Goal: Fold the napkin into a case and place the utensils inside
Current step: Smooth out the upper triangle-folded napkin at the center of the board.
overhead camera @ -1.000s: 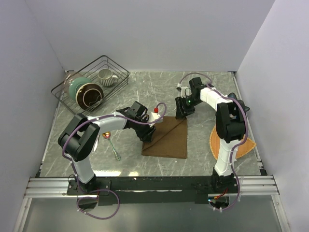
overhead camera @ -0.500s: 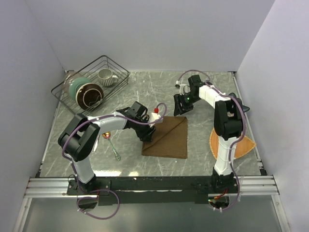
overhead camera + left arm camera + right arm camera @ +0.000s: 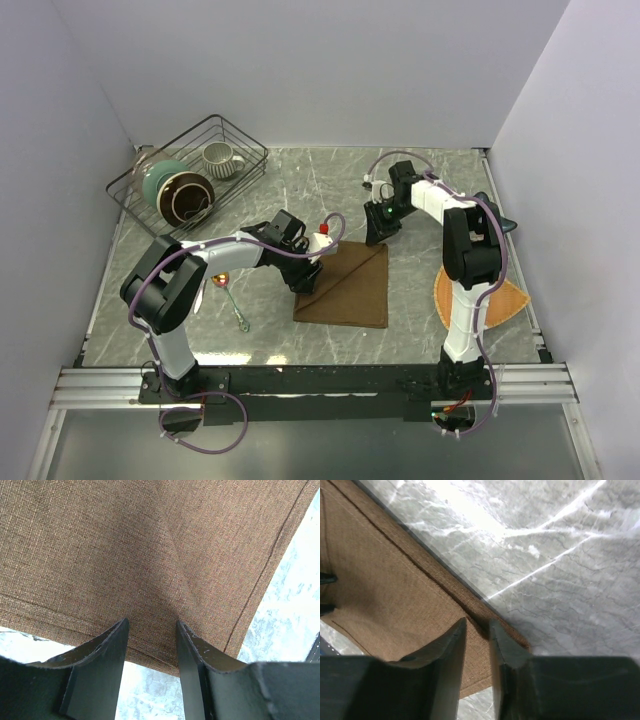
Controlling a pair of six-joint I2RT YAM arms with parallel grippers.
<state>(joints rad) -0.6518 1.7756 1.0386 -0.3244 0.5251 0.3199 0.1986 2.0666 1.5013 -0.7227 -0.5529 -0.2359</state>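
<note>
Grey marble table (image 3: 300,185) carries: dark-brown napkin (image 3: 350,290) near centre, lying flat; utensils (image 3: 236,308) to its left; black wire basket (image 3: 240,133) far left; orange mat (image 3: 505,298) at right edge.

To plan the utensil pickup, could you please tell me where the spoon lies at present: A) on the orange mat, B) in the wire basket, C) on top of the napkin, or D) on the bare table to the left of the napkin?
D: the spoon lies on the marble table, to the left of the napkin and apart from it.
</note>
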